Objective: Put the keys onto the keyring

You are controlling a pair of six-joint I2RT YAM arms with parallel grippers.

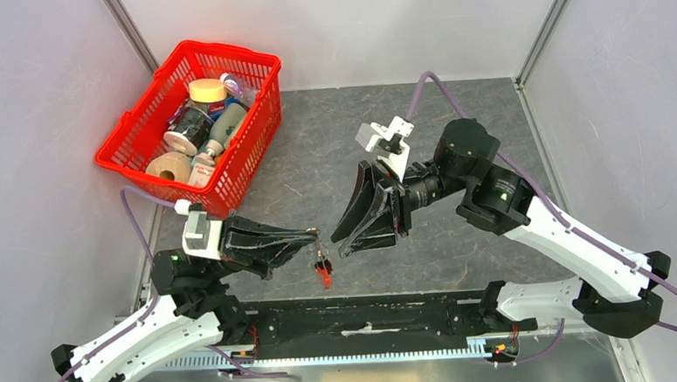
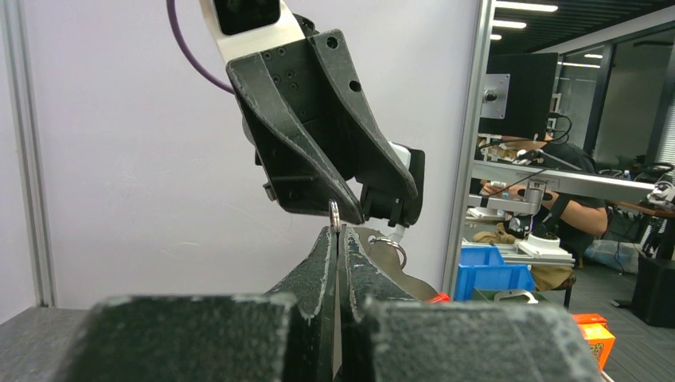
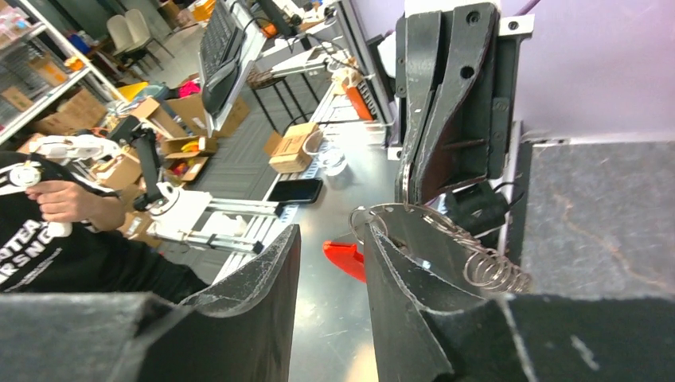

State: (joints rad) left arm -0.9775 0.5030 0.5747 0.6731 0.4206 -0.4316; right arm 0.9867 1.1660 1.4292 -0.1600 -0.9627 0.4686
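The keyring (image 3: 493,270) is silvery coiled wire with a curved red tag (image 3: 344,259).

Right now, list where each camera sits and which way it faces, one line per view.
Top external: above and behind the bases, looking down on table, basket and both arms; left end effector faces right end effector.
Left wrist: on that wrist, looking along its shut fingers at the right end effector.
Right wrist: on that wrist, looking between its open fingers at the left end effector and keyring.
Shared: each wrist view shows the other arm's end effector.
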